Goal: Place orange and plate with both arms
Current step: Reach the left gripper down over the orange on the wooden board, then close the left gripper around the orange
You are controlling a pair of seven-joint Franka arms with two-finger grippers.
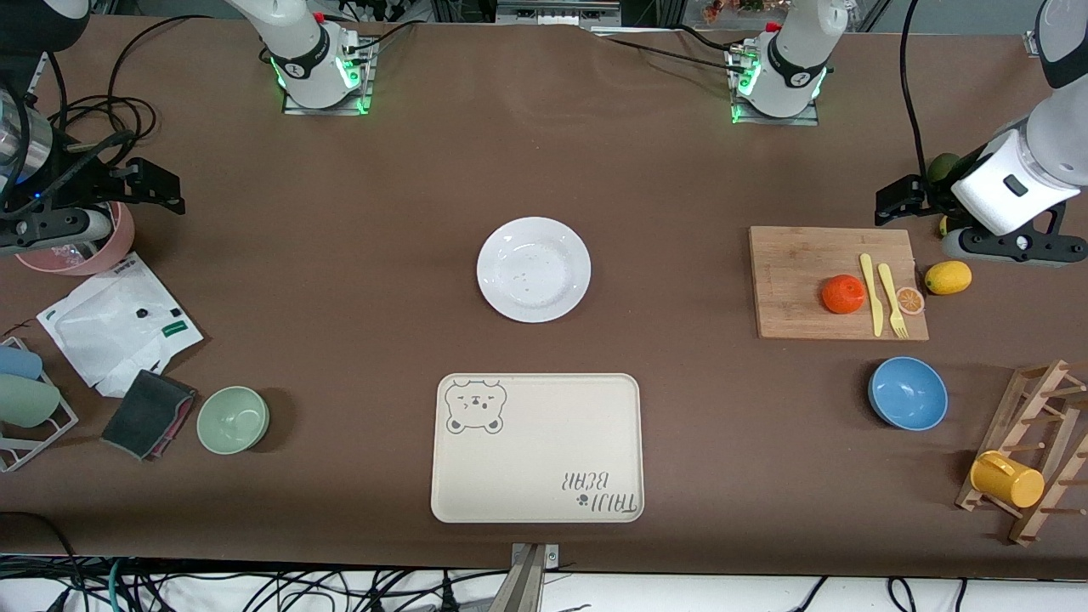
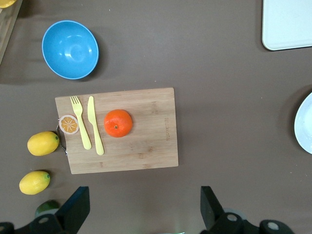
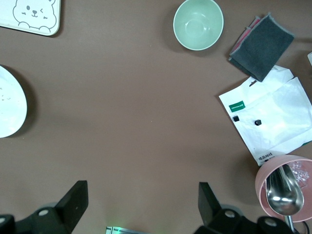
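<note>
The orange (image 1: 842,293) sits on a wooden cutting board (image 1: 795,255) toward the left arm's end of the table; it also shows in the left wrist view (image 2: 118,123). The white plate (image 1: 534,269) lies empty on the table's middle, and its edge shows in both wrist views (image 2: 304,124) (image 3: 9,109). My left gripper (image 1: 894,202) (image 2: 144,204) is open and empty, up over the table beside the board. My right gripper (image 1: 161,187) (image 3: 141,202) is open and empty, up over the right arm's end, apart from the plate.
A beige bear-print tray (image 1: 535,450) lies nearer the camera than the plate. On the board lie a yellow knife, a fork (image 1: 891,299) and an orange slice (image 1: 910,300). A lemon (image 1: 948,277), blue bowl (image 1: 908,393), green bowl (image 1: 233,419), pink bowl (image 1: 85,251), white bag (image 1: 119,323) and cup rack (image 1: 1033,463) stand around.
</note>
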